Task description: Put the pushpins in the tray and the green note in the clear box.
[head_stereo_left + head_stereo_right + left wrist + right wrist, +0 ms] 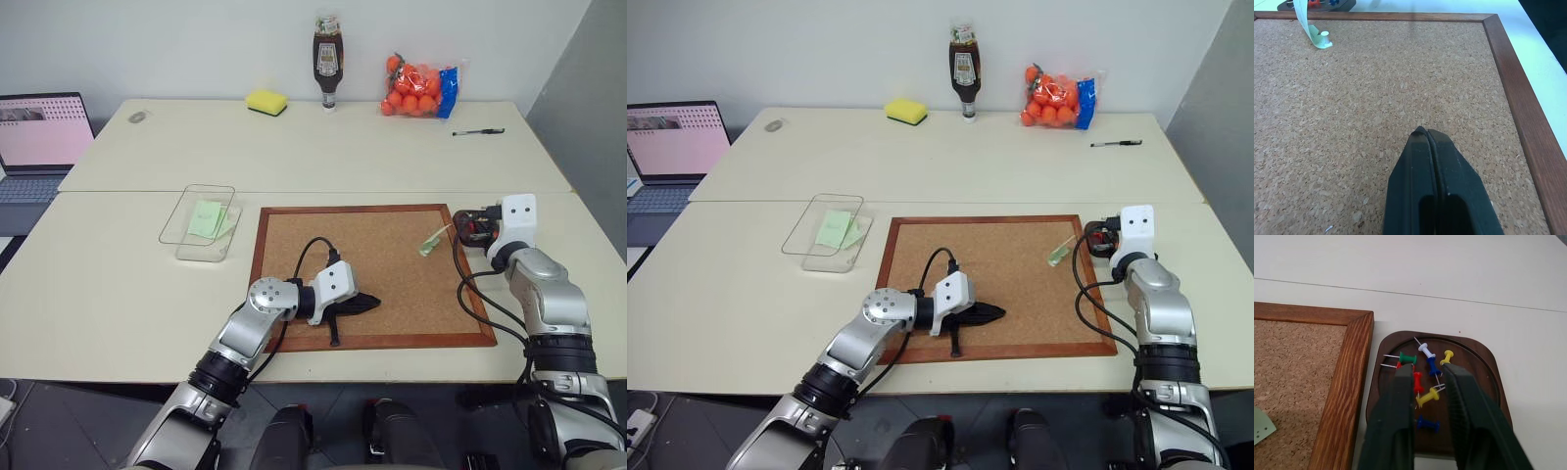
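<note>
On the table [118,294], the cork board [392,264] carries the clenched left gripper [367,304]. At nine o'clock, the clear box [186,235] holds overlapping green notes [206,217]; another note [432,240] curls at three o'clock. Right gripper [1427,374] parted over the tray [1479,352] of pushpins [1422,379].

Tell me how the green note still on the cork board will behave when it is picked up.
The note is probably floppy and very light: it looks paper-thin and curls up off the board. It may bend or crease in a pinch. A white pin stands at its lower end, so it may resist or tear if pulled first.
</note>
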`<state>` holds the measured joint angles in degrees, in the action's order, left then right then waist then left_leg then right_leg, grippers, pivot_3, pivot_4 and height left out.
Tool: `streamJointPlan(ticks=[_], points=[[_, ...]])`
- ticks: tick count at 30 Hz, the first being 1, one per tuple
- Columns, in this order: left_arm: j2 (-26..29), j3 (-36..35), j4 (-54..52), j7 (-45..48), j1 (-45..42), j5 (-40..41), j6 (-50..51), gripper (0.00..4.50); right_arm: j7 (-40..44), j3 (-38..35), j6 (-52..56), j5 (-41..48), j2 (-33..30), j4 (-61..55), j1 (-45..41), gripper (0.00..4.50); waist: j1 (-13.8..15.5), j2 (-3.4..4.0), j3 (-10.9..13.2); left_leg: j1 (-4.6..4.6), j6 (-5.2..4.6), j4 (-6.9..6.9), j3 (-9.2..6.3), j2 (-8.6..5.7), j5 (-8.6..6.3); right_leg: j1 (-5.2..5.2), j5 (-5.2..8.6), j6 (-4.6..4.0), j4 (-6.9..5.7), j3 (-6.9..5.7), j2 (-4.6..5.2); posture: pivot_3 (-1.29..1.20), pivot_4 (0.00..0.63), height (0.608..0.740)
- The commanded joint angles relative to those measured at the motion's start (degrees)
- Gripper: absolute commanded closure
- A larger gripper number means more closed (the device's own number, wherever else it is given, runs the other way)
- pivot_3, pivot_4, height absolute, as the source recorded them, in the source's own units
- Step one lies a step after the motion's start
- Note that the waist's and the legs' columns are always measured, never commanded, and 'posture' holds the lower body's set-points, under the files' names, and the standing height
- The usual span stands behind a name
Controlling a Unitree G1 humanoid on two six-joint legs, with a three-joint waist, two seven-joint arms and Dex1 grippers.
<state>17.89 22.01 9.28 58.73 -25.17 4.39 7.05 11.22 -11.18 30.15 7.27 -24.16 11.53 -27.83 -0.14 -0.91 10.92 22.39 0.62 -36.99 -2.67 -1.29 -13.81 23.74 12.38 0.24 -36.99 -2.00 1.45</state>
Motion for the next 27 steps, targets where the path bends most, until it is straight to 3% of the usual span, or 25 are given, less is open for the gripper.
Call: streamJointPlan(ticks=[1,7,17,27], points=[[0.15,1.05,0.50,0.35,0.54,-0.67,0.47,4.50,-0.31,-1.25,-1.31,-0.06,-1.07,-1.86,-1.08,2.50,0.00,0.00,0.00,0.00,0.00,0.00,-0.01,0.00,0.00,0.00,0.00,0.00,0.00,0.01,0.00,0.00,0.150,0.740],[0.04,1.11,0.52,0.28,0.53,-0.67,0.45,4.50,0.70,-1.37,-0.19,1.34,-0.72,-7.37,1.18,2.35,0.01,0.00,0.00,0.00,0.00,0.00,-0.01,0.00,0.00,0.00,0.00,0.00,-0.01,0.00,0.00,0.00,0.150,0.740],[0.21,0.85,0.72,0.07,0.12,-0.77,0.40,4.50,10.50,3.59,4.40,5.67,-1.97,-27.59,16.89,2.35,0.00,0.00,0.00,-0.01,0.00,-0.03,-0.21,0.00,0.00,-0.02,0.00,0.01,0.00,-0.01,0.01,0.00,0.150,0.740],[0.43,0.76,0.72,0.27,-0.06,-0.82,0.49,4.50,12.13,8.04,2.57,4.88,-0.65,-25.55,15.21,2.35,0.01,0.00,0.00,-0.08,0.00,-0.01,-0.23,0.01,0.00,-0.08,0.00,0.01,0.03,-0.01,-0.04,0.00,0.150,0.740]])
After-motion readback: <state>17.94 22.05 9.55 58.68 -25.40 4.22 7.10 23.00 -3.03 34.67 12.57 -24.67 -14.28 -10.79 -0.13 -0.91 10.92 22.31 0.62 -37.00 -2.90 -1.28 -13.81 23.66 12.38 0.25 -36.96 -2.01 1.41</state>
